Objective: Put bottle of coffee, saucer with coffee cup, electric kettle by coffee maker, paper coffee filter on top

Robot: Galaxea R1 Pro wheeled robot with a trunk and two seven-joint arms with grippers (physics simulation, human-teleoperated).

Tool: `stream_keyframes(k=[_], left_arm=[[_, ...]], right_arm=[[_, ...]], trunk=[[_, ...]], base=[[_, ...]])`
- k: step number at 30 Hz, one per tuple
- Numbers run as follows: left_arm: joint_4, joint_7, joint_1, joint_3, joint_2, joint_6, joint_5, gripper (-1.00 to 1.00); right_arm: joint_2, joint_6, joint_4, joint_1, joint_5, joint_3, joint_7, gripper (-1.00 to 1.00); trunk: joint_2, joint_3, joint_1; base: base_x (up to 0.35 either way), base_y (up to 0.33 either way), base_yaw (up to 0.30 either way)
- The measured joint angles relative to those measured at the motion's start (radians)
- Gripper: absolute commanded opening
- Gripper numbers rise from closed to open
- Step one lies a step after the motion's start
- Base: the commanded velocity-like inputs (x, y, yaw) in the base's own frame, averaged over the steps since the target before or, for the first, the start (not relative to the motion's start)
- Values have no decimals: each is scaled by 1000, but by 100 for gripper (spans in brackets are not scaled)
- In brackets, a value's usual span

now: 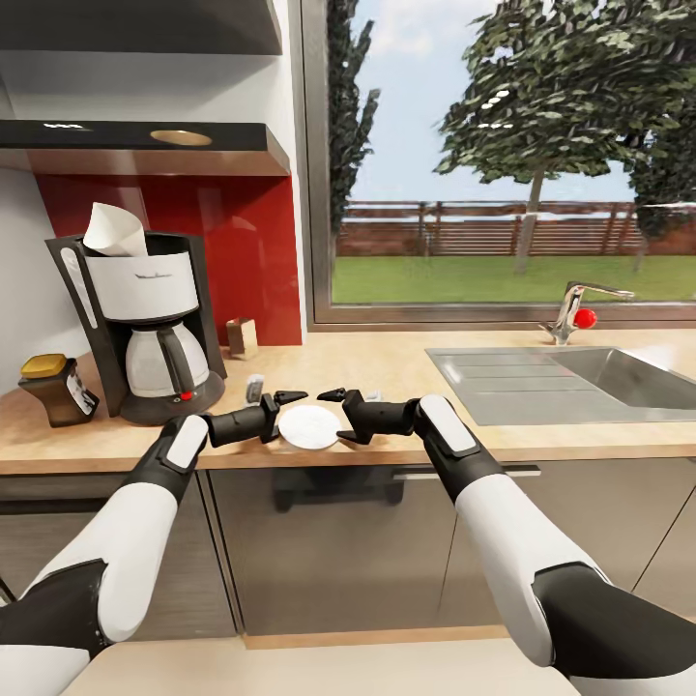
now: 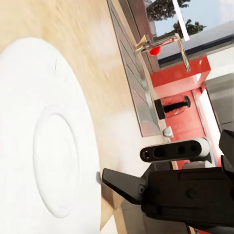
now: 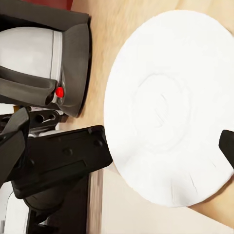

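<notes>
The white saucer [image 1: 309, 426] is held tilted above the countertop near its front edge, right of the coffee maker [image 1: 145, 319]. My left gripper [image 1: 285, 416] is open at the saucer's left rim, and my right gripper [image 1: 334, 416] is open at its right rim. They hold the saucer between them. In the left wrist view the saucer [image 2: 44, 146] is close, with the right gripper's finger [image 2: 122, 183] beside it. The right wrist view has the saucer [image 3: 170, 107] and the coffee maker's base [image 3: 48, 63]. A white paper filter [image 1: 116, 232] sits on top of the coffee maker. The brown coffee bottle [image 1: 58, 390] stands to its left.
A steel sink [image 1: 580, 382] with a faucet [image 1: 572, 314] takes up the counter's right part under the window. A small brown box [image 1: 241, 335] and a small grey object [image 1: 254, 387] stand behind the saucer. A dark shelf [image 1: 145, 150] hangs above the coffee maker.
</notes>
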Motion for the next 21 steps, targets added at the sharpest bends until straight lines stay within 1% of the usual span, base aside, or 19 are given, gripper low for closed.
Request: stream_keyframes(k=[12,21], left_arm=[[-1,0,0,0,-9,0,1,100],[1,0,0,0,-10,0,0,100]], right_arm=[[0,-1,-3,0,5,1,-1,100],[0,-1,-2,-24,7,0,-4,100]], trunk=[[0,0,0],[0,0,0]], base=[[0,0,0],[0,0,0]])
